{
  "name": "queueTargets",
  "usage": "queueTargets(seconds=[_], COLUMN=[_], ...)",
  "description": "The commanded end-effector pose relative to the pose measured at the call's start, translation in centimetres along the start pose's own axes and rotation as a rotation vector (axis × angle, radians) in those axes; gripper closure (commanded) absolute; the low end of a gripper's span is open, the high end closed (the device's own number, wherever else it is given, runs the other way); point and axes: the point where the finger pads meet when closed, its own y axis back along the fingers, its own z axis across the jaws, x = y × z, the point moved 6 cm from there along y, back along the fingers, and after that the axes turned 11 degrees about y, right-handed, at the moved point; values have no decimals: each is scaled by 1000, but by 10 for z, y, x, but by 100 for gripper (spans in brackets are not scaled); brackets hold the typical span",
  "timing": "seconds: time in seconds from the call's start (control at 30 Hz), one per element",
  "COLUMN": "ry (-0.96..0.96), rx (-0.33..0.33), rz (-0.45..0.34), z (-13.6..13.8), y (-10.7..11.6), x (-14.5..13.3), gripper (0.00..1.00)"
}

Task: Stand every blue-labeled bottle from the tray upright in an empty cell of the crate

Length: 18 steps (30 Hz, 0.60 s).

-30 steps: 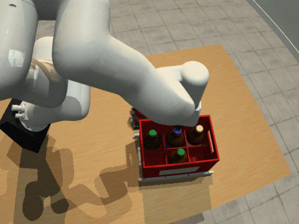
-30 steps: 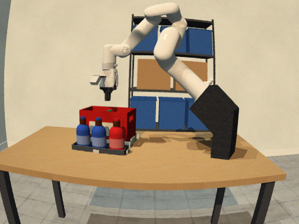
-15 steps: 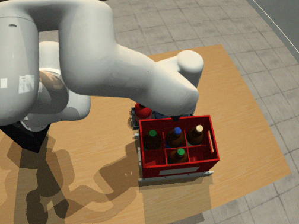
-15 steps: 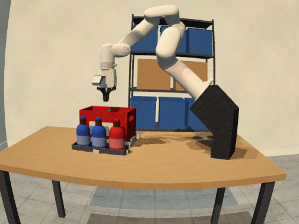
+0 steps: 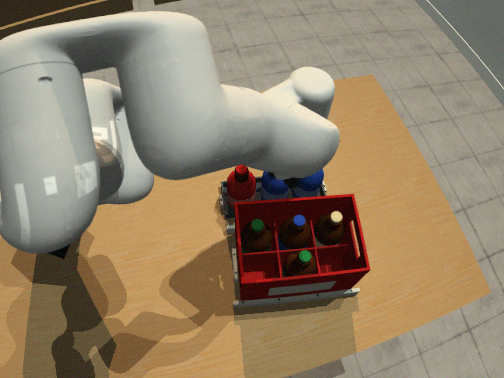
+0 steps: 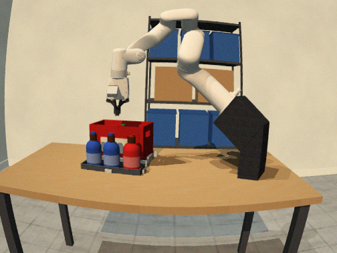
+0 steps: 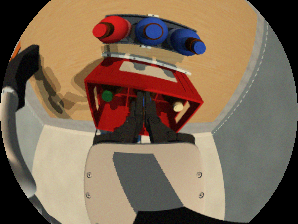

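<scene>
Two blue-labeled bottles and a red-labeled bottle stand upright on the dark tray. The red crate stands right behind the tray. It holds a green-capped, a blue-capped and a cream-capped bottle in the row nearest the tray, and a green-capped one in the middle of the other row. The two cells beside that one are empty. My gripper is shut on nothing, hanging above the crate. In the wrist view its fingers point down over the crate.
The arm's black base block stands on the right part of the table. A shelf rack with blue and brown boxes stands behind the table. In the overhead view the arm hides the gripper and part of the tray.
</scene>
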Motion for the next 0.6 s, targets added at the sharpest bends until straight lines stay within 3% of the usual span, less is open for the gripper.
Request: queueTargets(seconds=[0.0,0.17,0.2,0.4,0.43,0.53,0.57], ry=[147,147,268,268,378,378,470], rx=[3,3,4,4,4,4,4], rz=[-4,-4,-3,-3,-2,-2,-2], z=[9,9,15,15,20,20,24], y=[0,0,0,0,0,0,0], x=[21,21,38,38,53,53,66], gripper=[100,100,100,100,100,100,100])
